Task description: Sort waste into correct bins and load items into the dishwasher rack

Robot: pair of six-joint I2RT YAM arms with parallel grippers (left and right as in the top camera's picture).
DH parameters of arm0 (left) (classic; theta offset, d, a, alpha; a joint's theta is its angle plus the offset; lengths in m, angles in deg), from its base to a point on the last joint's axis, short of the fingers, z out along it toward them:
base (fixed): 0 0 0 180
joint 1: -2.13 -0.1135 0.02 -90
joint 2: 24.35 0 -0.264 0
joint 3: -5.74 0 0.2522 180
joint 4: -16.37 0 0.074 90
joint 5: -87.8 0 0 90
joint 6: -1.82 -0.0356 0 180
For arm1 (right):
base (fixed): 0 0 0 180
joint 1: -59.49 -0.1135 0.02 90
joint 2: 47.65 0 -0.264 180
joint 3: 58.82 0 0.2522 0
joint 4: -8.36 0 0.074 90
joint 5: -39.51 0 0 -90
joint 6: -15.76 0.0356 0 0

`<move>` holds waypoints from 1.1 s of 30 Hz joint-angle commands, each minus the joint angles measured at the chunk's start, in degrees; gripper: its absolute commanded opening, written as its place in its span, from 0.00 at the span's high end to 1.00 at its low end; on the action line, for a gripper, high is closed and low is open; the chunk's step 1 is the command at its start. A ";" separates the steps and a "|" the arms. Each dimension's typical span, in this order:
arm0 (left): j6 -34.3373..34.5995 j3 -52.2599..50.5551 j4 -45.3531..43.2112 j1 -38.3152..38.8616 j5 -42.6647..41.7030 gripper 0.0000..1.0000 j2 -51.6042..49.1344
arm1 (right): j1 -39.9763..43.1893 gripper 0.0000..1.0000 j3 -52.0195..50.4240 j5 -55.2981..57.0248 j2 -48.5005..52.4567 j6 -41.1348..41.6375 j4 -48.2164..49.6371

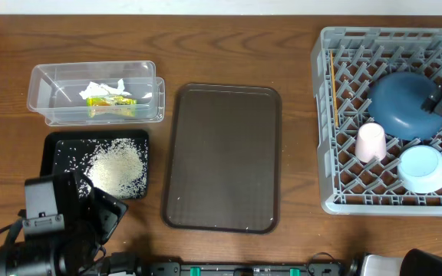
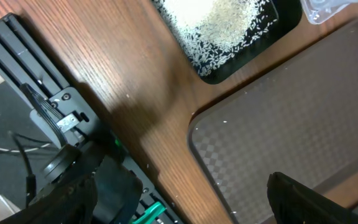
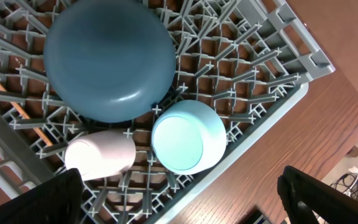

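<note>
Over the desk's (image 1: 229, 54) front-left corner I saw my left gripper (image 2: 182, 183) gaping, empty — right gripper (image 3: 182, 177) likewise gaping above the rack (image 3: 291, 34).

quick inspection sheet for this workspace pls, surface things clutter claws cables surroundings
surface: wooden table
job's things: tissue and wrapper in clear tub; rice on black tray; dark blue bowl, pale blue bowl, pink cup, chopstick in rack
clutter: brown serving tray mid-table
claws: left claw open by that tray; right claw open over rack; both empty
cables: dark cables by left arm
surroundings: white surface behind table; tangled cables beyond table edge
</note>
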 commanded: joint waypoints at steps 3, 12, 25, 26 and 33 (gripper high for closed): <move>-1.70 -0.11 4.66 -0.13 -0.13 0.07 0.07 | 0.37 0.01 0.37 1.18 -0.46 1.01 -0.04; -19.56 -1.60 1.01 1.46 -3.50 0.06 -0.02 | 0.37 0.01 0.37 1.18 -0.46 1.01 -0.04; -47.80 -32.30 -51.17 11.23 -11.50 0.05 23.54 | 0.37 0.01 0.37 1.18 -0.46 1.01 -0.04; -49.37 -34.82 -54.38 11.23 -11.50 0.05 25.81 | 0.37 0.01 0.37 1.18 -0.46 1.01 -0.04; -52.24 -51.08 -70.62 11.23 -6.82 0.05 38.38 | 0.37 0.01 0.37 1.18 -0.46 0.98 -0.04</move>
